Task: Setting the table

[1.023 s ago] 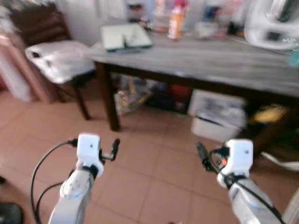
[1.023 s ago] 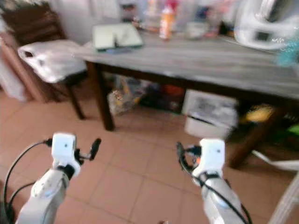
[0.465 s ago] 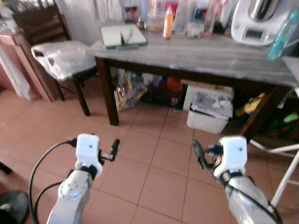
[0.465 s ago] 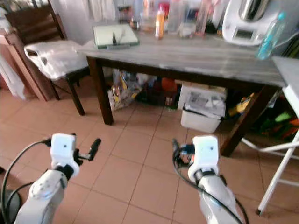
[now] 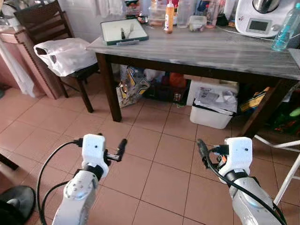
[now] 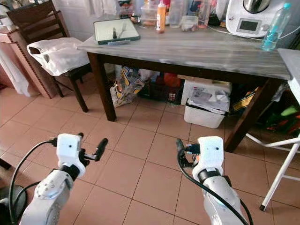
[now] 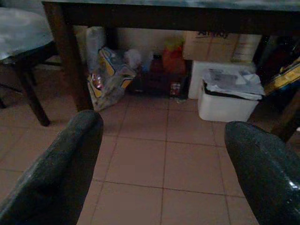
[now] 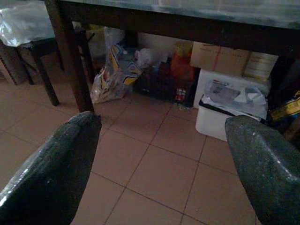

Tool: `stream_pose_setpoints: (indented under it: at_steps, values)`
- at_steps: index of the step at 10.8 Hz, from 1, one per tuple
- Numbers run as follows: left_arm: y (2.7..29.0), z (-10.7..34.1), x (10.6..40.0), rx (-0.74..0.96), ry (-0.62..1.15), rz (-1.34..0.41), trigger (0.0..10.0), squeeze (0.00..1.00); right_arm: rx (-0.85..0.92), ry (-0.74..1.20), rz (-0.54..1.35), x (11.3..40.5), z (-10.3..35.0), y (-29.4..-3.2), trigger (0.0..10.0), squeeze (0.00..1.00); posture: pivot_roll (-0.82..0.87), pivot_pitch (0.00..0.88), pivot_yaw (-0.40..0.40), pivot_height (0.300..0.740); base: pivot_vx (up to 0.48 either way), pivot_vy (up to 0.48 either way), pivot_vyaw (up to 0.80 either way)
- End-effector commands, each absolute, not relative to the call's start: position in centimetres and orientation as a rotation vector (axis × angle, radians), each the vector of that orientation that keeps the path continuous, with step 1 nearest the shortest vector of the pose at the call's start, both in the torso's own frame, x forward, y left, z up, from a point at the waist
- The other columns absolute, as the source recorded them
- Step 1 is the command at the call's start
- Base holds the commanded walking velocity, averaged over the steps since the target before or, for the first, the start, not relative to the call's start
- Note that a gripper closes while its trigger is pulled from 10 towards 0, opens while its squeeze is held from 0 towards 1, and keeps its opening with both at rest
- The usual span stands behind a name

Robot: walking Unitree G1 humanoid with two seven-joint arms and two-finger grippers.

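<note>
A tiled floor [image 5: 159, 154] of reddish squares runs from the robot up to a long desk [image 5: 225, 51] with a grey wood-grain top and dark legs. Left of the desk stands a dark wooden chair [image 5: 44, 23] with a white plastic bag [image 5: 65, 55] lying on its seat.

Under the desk sit a white bin [image 5: 213, 110] stuffed with paper, a cardboard box [image 8: 220, 58] behind it, and a printed bag [image 5: 131, 86] leaning near the left leg. At the far right a white folding-frame leg [image 6: 281, 173] crosses the floor.

On the desk's back edge – at the right end – stands a white kitchen machine [image 5: 262, 18] with a small screen, and a clear blue bottle [image 5: 285, 29] just beside it. At the left corner lies a green-rimmed tray [image 5: 124, 30] holding cutlery [image 5: 125, 33] – the pieces are too small to tell apart. Between tray and machine is a cluster of jars and bottles, among them an orange bottle [image 5: 168, 21] and a small tub [image 5: 198, 22].

Both arms are raised over the floor, well short of the desk. The left end effector [image 7: 164, 164] is released, its 2 black fingers [image 7: 61, 168] spread wide with nothing between them. The right end effector [image 8: 164, 164] is likewise spread and holds nothing, its fingers [image 8: 262, 168] far apart.
</note>
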State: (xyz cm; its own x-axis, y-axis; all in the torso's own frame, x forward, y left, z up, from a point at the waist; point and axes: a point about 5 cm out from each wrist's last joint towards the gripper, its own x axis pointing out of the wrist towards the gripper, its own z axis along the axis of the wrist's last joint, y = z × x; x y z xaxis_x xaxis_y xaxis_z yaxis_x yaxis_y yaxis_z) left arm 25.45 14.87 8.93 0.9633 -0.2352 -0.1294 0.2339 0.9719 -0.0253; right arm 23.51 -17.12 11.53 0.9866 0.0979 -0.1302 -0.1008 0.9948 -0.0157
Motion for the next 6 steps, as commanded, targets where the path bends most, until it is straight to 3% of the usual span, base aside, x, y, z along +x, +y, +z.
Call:
stream_pose_setpoints:
  at_steps: [1, 6]
  values:
    - [14.85, 8.96, 25.47, -0.012, 0.127, -0.239, 10.0, 0.0, -0.012, 0.122, 0.118, 23.68, 11.55, -16.82, 10.0, 0.0, -0.02, 0.03, 0.022, 0.74, 0.0, 0.0, 0.0]
    - [14.72, 8.78, 25.67, -0.008, 0.128, -0.247, 10.0, 0.0, -0.002, 0.121, 0.117, 23.84, 11.37, -16.53, 10.0, 0.0, -0.02, 0.028, 0.028, 0.74, 0.0, -0.408, 0.0]
